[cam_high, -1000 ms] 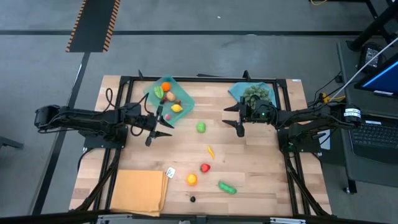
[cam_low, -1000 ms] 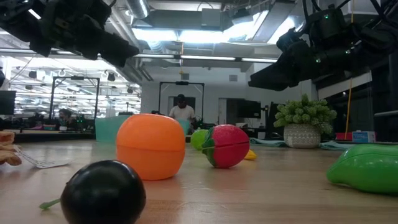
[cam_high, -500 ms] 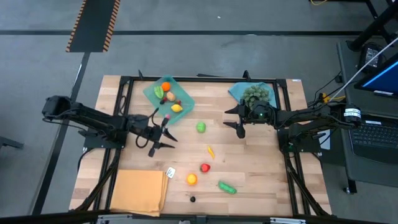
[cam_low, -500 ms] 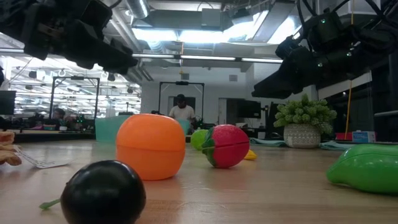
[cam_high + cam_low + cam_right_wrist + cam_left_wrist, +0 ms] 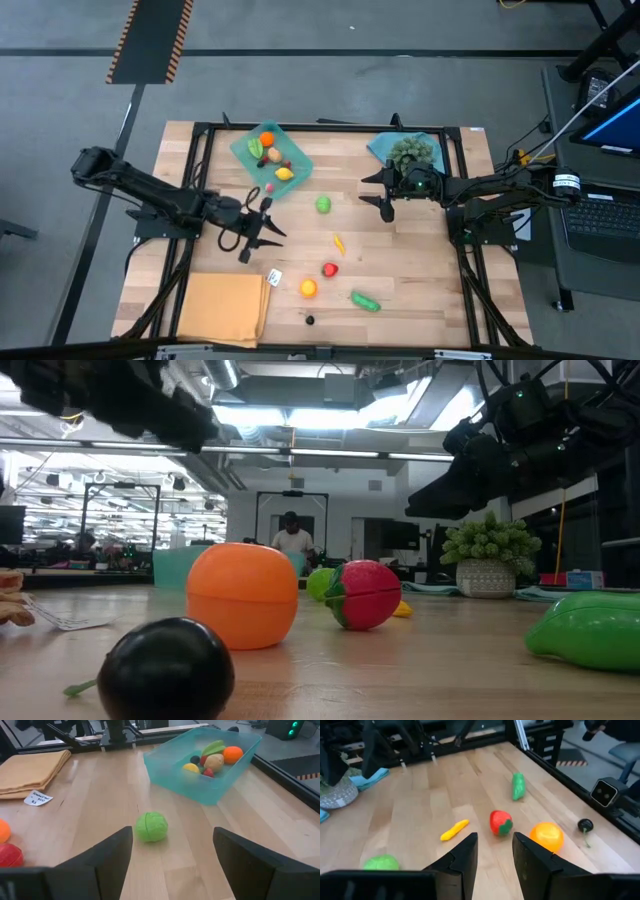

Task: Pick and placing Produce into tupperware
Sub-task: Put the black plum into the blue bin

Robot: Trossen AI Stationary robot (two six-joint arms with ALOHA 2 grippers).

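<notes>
Several produce pieces sit in the tupperware (image 5: 271, 154), but with the left claw (image 5: 258, 229) narrowly parted and empty over the tabletop (image 5: 420, 270), aimed toward the red strawberry (image 5: 500, 822), that rounded piece may roll off; right claw (image 5: 385, 196) wide, empty.

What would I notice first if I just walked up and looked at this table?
Probably the teal tupperware at the table's far edge, already holding several bright toy fruits. Next, the loose pieces scattered on the bare wood: a green ball, a red strawberry, an orange. The left gripper and right gripper hover over the table, holding nothing.
</notes>
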